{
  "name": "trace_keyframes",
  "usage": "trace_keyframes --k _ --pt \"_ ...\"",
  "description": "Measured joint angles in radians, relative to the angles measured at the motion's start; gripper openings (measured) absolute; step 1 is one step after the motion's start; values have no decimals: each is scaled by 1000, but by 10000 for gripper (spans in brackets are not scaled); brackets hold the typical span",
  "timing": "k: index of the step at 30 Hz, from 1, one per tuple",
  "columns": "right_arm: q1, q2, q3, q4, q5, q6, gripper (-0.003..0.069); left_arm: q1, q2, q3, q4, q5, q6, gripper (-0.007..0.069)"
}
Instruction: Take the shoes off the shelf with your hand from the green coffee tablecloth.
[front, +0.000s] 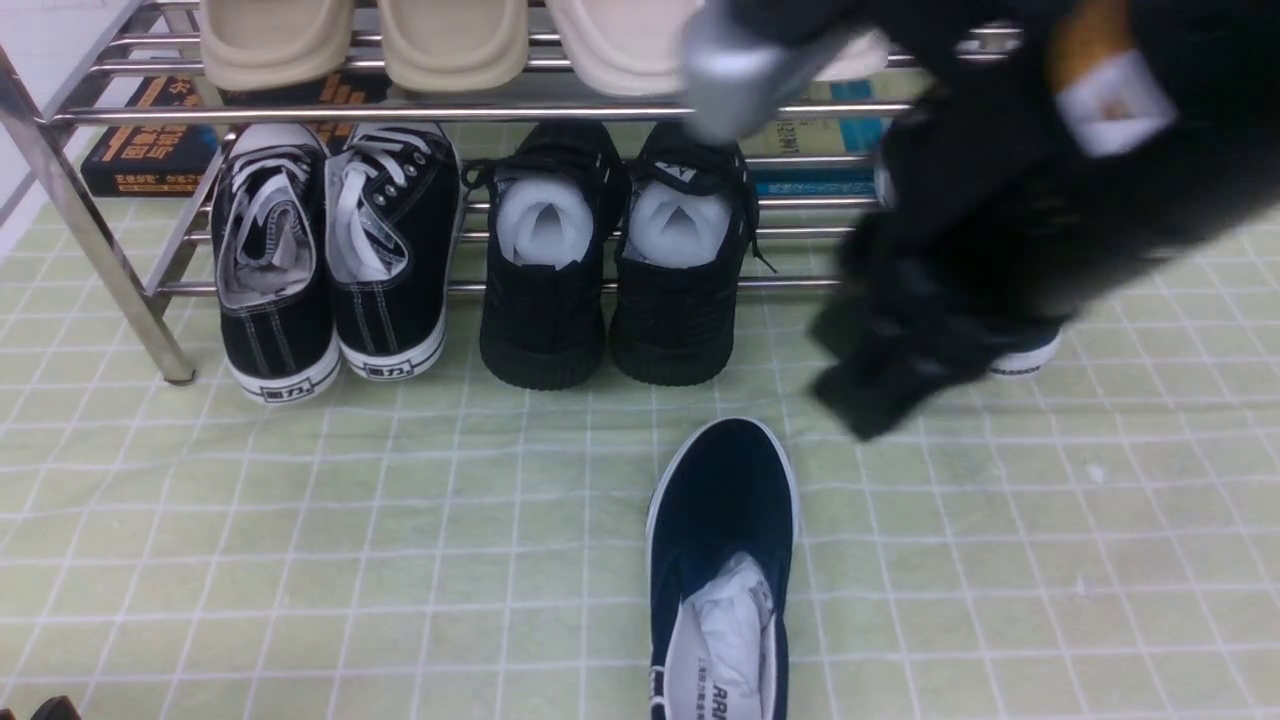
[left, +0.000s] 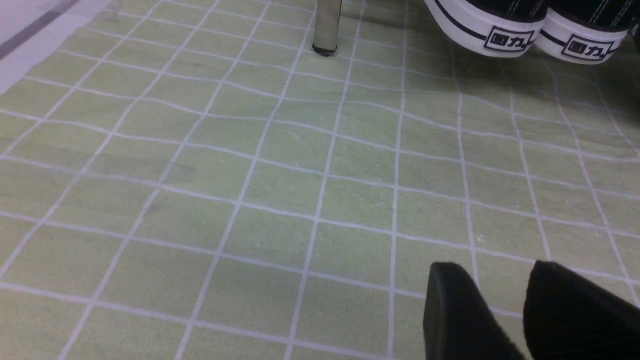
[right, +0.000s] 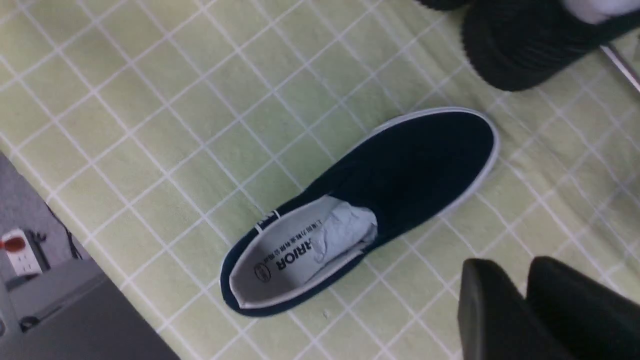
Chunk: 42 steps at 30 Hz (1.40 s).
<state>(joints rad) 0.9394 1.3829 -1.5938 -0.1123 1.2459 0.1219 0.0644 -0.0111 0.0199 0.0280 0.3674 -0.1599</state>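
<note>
1. One navy slip-on (front: 720, 560) already lies on the green checked cloth (front: 300, 520) that covers the worktop. It sits well in front of the steel shoe rack (front: 300, 113), toe pointing towards it and paper stuffing showing in its mouth. That half of the job looks done.
2. Its mate (front: 1022, 362) is not off yet. Only a sliver of navy heel and white sole shows at the right end of the rack's lower tier, mostly hidden behind the blurred right arm (front: 1000, 250).
3. The right gripper (right: 527, 265) hangs above the cloth beside the delivered shoe. Its jaws are drawn almost together and hold nothing.
4. The left gripper (left: 502, 267) is low over bare cloth well in front of the rack's left leg (left: 326, 30). Its jaws show a narrow gap and nothing sits between them.
5. The black lace-up sneakers (front: 330, 260) and the all-black shoes (front: 615, 260) stand on the lower tier, with beige slippers (front: 365, 40) on the tier above — none of these belong to the task.
6. What is left, as I judge it, is to reach the hidden slip-on, grip it, and set it on the cloth beside the first — roughly the halfway mark.
</note>
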Motion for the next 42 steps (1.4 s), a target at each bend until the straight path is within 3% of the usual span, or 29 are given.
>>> trace_keyframes --k 7,13,17,25,29,35,38,42 --pt "0 -191 280 -3 4 140 75 0 0 0 0 0 0 242" --pt "-15 -177 460 -45 -23 213 11 0 0 0 0 0 0 242" --pt "-116 -91 452 -60 -107 214 -10 0 0 0 0 0 0 242" --pt "-428 137 312 -17 -172 186 -13 0 0 0 0 0 0 242" --pt "-500 239 205 5 -174 158 -6 0 0 0 0 0 0 242" --pt "-509 341 75 -24 -173 148 54 0 0 0 0 0 0 242" --pt "-509 374 32 -57 -173 147 120 0 0 0 0 0 0 242" --pt "-509 416 4 -125 -204 147 272 0 0 0 0 0 0 242"
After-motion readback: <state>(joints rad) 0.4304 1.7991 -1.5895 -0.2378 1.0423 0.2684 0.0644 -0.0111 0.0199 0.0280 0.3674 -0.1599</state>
